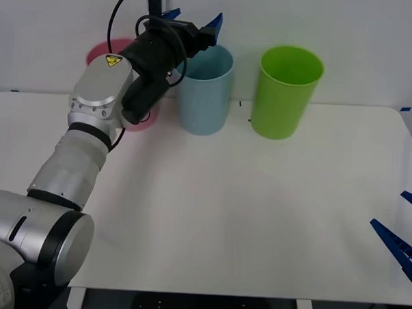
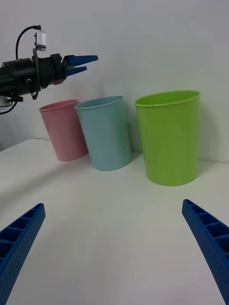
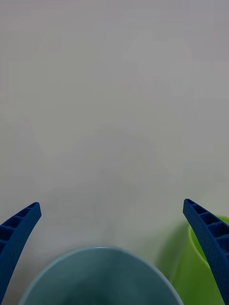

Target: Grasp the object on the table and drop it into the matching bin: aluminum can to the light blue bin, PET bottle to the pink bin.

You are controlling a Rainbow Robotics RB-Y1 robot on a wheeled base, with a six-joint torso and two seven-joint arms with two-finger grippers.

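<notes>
My left gripper [image 1: 195,18] hangs open with nothing between its fingers, just above the rim of the light blue bin [image 1: 205,93] at the back of the table [image 1: 224,217]. From the left wrist, that gripper [image 3: 112,205] points level at the wall, with the bin's mouth [image 3: 100,276] at the bottom of the view. The pink bin [image 1: 104,51] stands left of the blue one, mostly behind my left arm. My right gripper [image 1: 389,209] rests open near the table's front right edge. The right wrist view holds the left gripper [image 2: 88,63], the pink bin [image 2: 62,131] and the light blue bin [image 2: 105,138]. The aluminum can and PET bottle are out of view.
A lime green bin [image 1: 285,96] stands right of the light blue one, close to it; it also appears in the right wrist view [image 2: 169,138]. A white wall rises directly behind the bins. The white tabletop stretches wide in front of them.
</notes>
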